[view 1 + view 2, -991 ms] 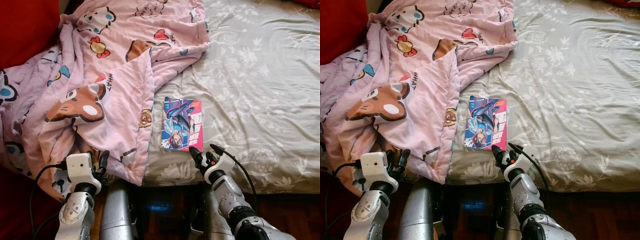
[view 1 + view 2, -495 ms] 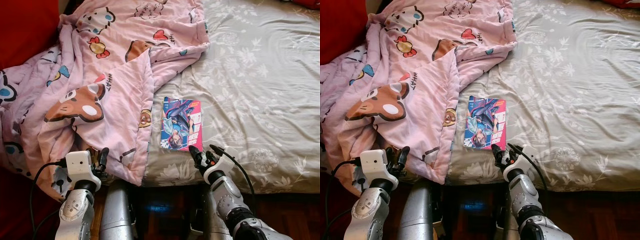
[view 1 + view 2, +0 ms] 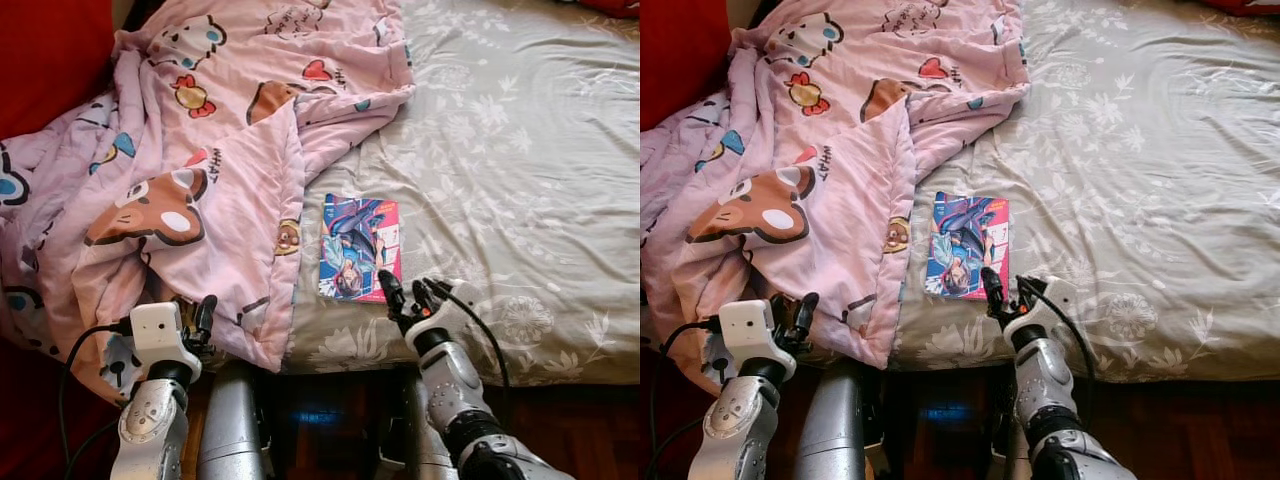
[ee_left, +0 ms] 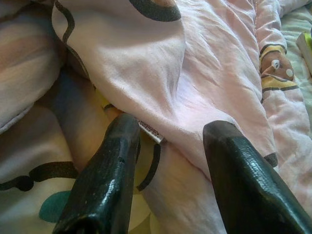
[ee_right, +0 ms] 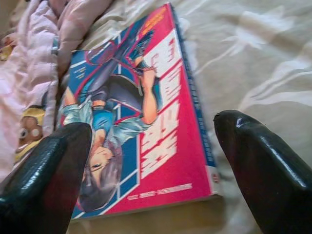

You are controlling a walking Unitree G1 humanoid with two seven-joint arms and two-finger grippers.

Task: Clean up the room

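I have my right gripper (image 3: pixel 406 292) low at the near edge of the bed (image 3: pixel 520 160), fingers spread wide, because the comic book (image 3: pixel 361 248) lies flat just in front of them and I think I must scoop its near end. My left gripper (image 4: pixel 168 161) waits by the pink blanket (image 3: pixel 200 160), fingers apart, holding nothing. The right wrist view shows the book between the fingers; the head views show it lies just beside the blanket.

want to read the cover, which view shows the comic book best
The right wrist view: the comic book lies close up between the open fingers of the right gripper, cover art and spine clear. The eye views show it whole but small, flat on the grey sheet beside the pink blanket. The left wrist view catches only an edge.
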